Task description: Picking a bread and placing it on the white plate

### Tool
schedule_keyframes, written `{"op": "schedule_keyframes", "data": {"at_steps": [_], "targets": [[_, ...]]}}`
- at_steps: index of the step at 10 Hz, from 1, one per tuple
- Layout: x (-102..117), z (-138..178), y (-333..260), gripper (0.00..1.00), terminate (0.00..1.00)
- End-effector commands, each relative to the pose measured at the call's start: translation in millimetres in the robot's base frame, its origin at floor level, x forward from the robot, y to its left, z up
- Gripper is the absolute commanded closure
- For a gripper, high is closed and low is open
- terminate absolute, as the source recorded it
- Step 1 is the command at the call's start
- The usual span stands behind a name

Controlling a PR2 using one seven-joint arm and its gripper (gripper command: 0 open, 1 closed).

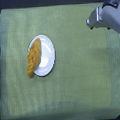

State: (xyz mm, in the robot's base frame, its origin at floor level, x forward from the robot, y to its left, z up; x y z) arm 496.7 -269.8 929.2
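Observation:
The bread (34,57), a long golden-orange loaf with tapered ends, lies along the left side of the white plate (47,57), its lower tip reaching past the rim. My gripper (91,21) hovers at the upper right of the exterior view, far from the plate, with nothing seen in it. Its fingers are too blurred to judge whether they are open or shut.
A green cloth (77,80) covers the table. Dark floor shows along the left and top edges. The grey arm body (111,16) fills the upper right corner.

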Motion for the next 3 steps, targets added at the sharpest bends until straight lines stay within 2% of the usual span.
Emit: {"op": "schedule_keyframes", "data": {"at_steps": [1,2,3], "targets": [[-0.1,-8.6,12.5,0.0,0.0],[1.4,-9.6,9.8,0.0,0.0],[4.8,-10.0,1.4,0.0,1.0]]}}
